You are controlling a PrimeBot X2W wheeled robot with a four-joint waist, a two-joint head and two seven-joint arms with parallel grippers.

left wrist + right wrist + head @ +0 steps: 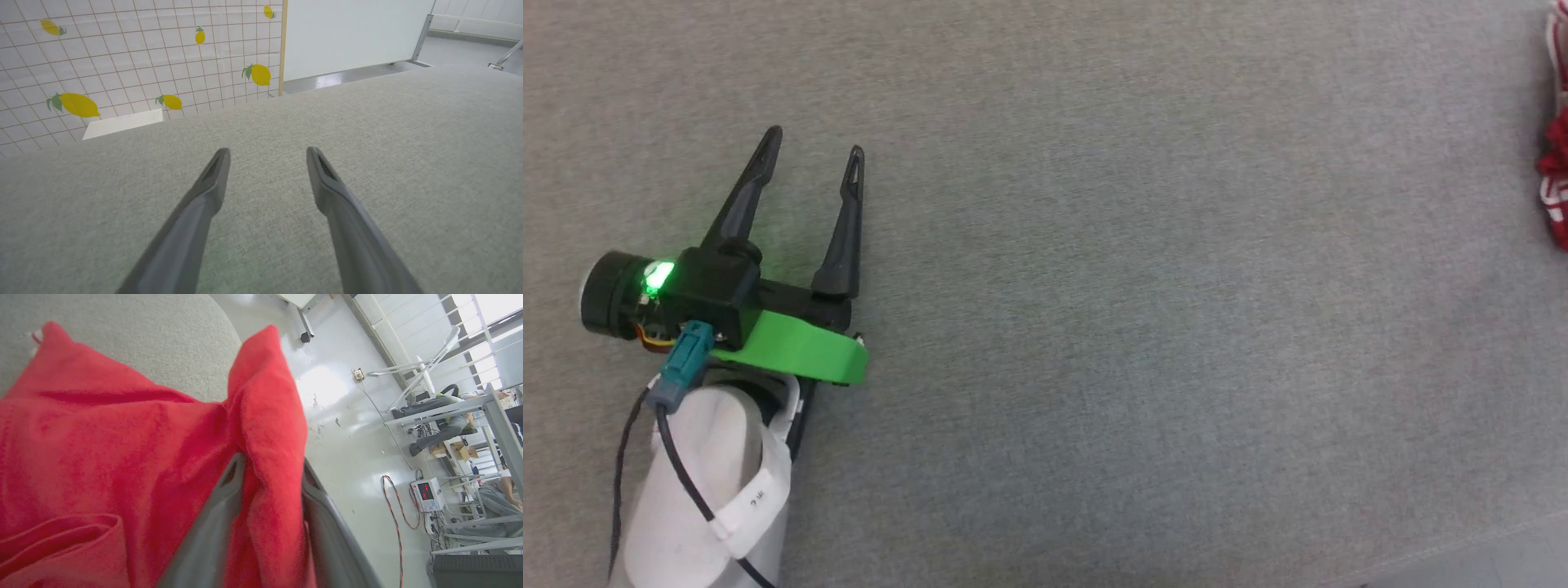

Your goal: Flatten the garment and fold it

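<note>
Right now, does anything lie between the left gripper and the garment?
Nothing visible does. In the head view, bare grey cloth surface stretches from the open left gripper across to the garment, which lies at the right edge.

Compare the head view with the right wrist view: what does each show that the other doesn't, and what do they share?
Head view: the left end effector, open, against the grey surface. Right wrist view: the right end effector with a fold of the red garment between its fingers, plus a shiny floor and a seated person. Both: the garment and the grey surface.
</note>
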